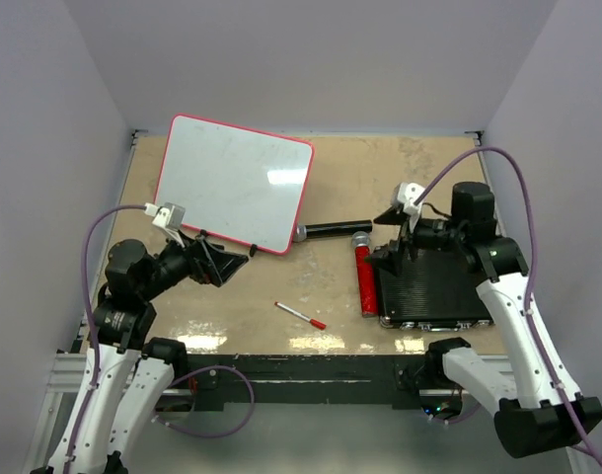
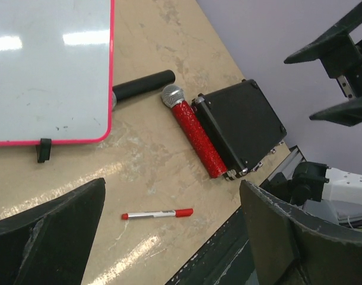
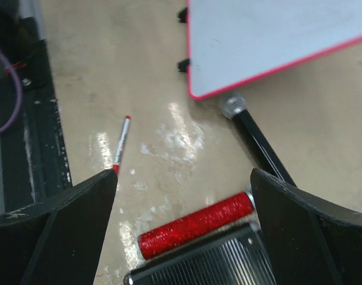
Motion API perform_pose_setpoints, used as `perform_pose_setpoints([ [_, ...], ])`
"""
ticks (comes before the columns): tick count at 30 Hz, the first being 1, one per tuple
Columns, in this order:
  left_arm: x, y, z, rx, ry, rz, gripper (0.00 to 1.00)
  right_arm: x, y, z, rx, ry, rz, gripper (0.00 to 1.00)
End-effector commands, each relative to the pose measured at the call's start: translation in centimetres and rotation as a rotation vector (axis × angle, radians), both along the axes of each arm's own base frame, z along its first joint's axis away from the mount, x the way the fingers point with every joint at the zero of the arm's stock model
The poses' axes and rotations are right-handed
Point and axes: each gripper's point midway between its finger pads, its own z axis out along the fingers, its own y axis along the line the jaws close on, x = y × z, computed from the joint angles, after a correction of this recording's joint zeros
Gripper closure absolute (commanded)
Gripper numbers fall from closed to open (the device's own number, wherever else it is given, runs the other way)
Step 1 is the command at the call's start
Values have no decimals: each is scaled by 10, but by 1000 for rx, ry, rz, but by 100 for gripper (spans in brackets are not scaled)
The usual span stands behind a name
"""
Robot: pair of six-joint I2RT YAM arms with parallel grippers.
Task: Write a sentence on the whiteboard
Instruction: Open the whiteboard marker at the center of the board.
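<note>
The whiteboard (image 1: 234, 183), glossy white with a thin red frame, lies tilted at the back left of the table; it also shows in the left wrist view (image 2: 44, 71) and the right wrist view (image 3: 270, 35). No sentence shows on it, only faint smudges. A red-capped marker (image 1: 301, 316) lies loose near the front edge, seen too from each wrist (image 2: 157, 214) (image 3: 121, 139). My left gripper (image 1: 234, 267) hovers open by the board's near corner, nothing between its fingers (image 2: 172, 196). My right gripper (image 1: 382, 237) is open and empty above the case's far left corner (image 3: 184, 178).
A red glitter microphone (image 1: 363, 278) lies against the left side of a black ribbed case (image 1: 429, 291) at the front right. A black microphone (image 1: 333, 229) rests beside the board's right corner. Purple walls enclose the table on three sides.
</note>
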Motion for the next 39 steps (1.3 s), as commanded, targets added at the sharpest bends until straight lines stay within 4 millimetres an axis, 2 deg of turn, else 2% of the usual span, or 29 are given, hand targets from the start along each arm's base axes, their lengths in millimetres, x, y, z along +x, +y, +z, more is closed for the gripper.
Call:
perform_pose_setpoints([
  [1,-8,-1,-26,10,92,-7,0,-46,37,-12,-5,-65,298,1],
  [7,-4,-9,-56,41,190,3,0,-62,64,-43,-95,-73,424,1],
  [8,1,-8,-64,57,216,34,0,-65,68,-51,-109,-63,441,1],
  [9,-2,-18,-67,67,220,4,0,-69,77,-58,-137,-79,470,1],
  [11,4,-21,-87,103,258,53,0,-71,86,-72,-173,-90,488,1],
  [12,-1,-31,-92,121,255,29,0,-77,93,-83,-216,-99,512,1],
  [13,-1,-32,-106,146,276,45,0,-78,96,-90,-241,-110,521,1],
  [14,3,-29,-114,158,290,92,0,-79,99,-96,-258,-117,528,1],
  [15,3,-31,-117,154,292,96,0,-89,107,-105,-280,-119,571,2],
  [16,3,-30,-126,155,307,109,0,-89,109,-111,-310,-133,566,1],
  [17,6,-28,-126,138,310,140,0,-93,114,-119,-323,-137,583,1],
  [18,8,-25,-128,139,314,160,0,-106,122,-125,-337,-152,630,1],
  [19,12,-19,-130,137,320,212,0,-104,126,-136,-378,-143,610,1],
  [21,13,-5,-135,154,349,295,0,-110,139,-146,-400,-174,620,1],
  [22,17,6,-137,150,365,378,0,-104,142,-159,-438,-152,579,1],
  [23,14,14,-142,171,392,411,0,-103,148,-163,-438,-162,571,2],
  [27,13,31,-144,161,437,530,0,-101,159,-191,-517,-151,546,7],
  [34,11,46,-137,132,427,608,0,-89,158,-223,-609,-92,483,18],
  [39,10,46,-129,107,403,604,0,-86,150,-241,-678,-64,462,25],
])
